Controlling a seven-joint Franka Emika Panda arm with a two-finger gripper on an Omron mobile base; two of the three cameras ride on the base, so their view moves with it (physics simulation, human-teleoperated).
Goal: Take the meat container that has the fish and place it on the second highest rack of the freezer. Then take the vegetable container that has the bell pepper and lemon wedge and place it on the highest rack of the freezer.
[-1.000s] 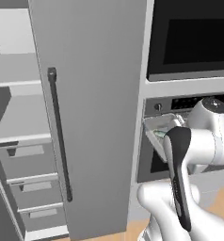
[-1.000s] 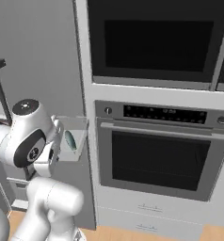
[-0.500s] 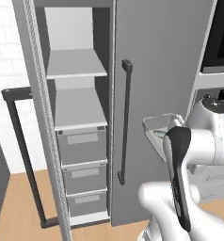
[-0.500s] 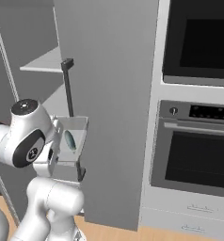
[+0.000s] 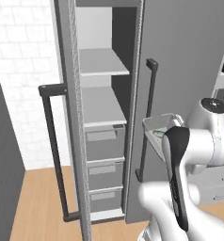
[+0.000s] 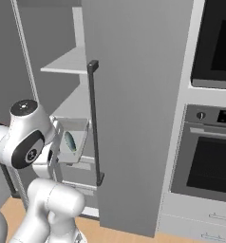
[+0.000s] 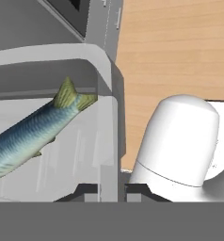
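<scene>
My gripper (image 7: 111, 190) is shut on the rim of a clear meat container (image 7: 107, 94) with the blue-green fish (image 7: 33, 133) lying in it. The container (image 5: 159, 126) hangs in front of my arm, right of the freezer (image 5: 100, 141) opening and level with its lower shelf board (image 5: 100, 107). The upper shelf board (image 5: 103, 62) is bare, and grey drawers (image 5: 103, 141) sit below. From the right side, the fish (image 6: 70, 141) shows inside the tilted container (image 6: 73, 142), beside a long dark bar handle (image 6: 93, 123). The container with the bell pepper and lemon wedge is out of view.
The freezer door (image 5: 52, 146) stands open to the left, its dark bar handle facing me. A tall grey panel (image 6: 138, 109) rises right of the opening, with the built-in oven (image 6: 211, 152) beyond it. Wooden floor (image 5: 38, 202) lies below.
The whole picture has shifted as the base drove: the oven slid off to the right and the open freezer came to the middle. The container has stayed in my gripper.
</scene>
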